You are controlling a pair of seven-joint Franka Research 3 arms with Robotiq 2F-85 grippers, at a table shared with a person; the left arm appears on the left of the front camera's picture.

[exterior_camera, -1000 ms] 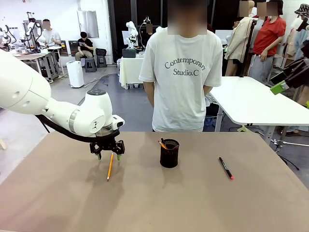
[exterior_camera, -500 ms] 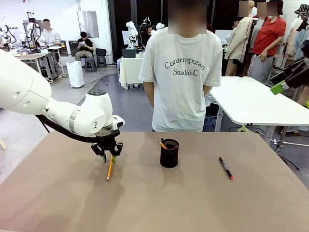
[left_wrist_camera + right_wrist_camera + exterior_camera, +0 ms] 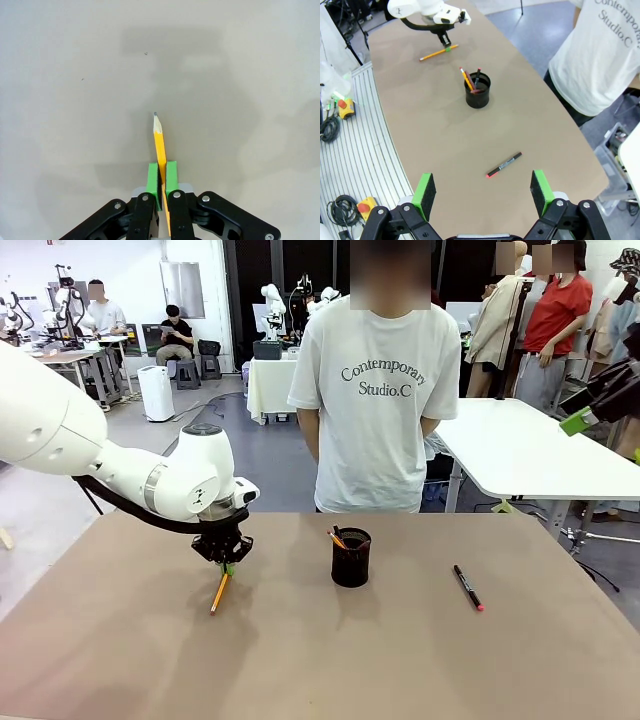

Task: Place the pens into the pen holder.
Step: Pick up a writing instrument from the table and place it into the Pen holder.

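- Left tool (image 3: 226, 558): green pads closed narrow on the yellow pencil (image 3: 218, 592), one pad on each side of the shaft. The left wrist view shows the same tool (image 3: 161, 167) clamping the pencil (image 3: 159, 140) partway along its length.
- Pencil, front view: left of centre of the frame, long axis sloping from the tool down toward the lower left. In the left wrist view the sharpened point leads away from the pads, toward the worktop (image 3: 240, 75).
- Cannot tell whether the pencil's point touches the worktop or sits just off it; the angle is poor.
- Right tool (image 3: 482, 187): pads wide apart, holding nothing, high above the worktop.
- Pen holder (image 3: 351, 560): upright, centre of the frame, well apart from the left tool. A second yellow-orange pencil (image 3: 466, 78) and a dark reddish stick (image 3: 477, 77) stand in it, both leaning.
- Black marker (image 3: 468, 588): lying flat, right of the holder, long axis from upper left to lower right, pink-red tip at the lower right end.
- Person (image 3: 378, 390) stands at the far edge, behind the holder.
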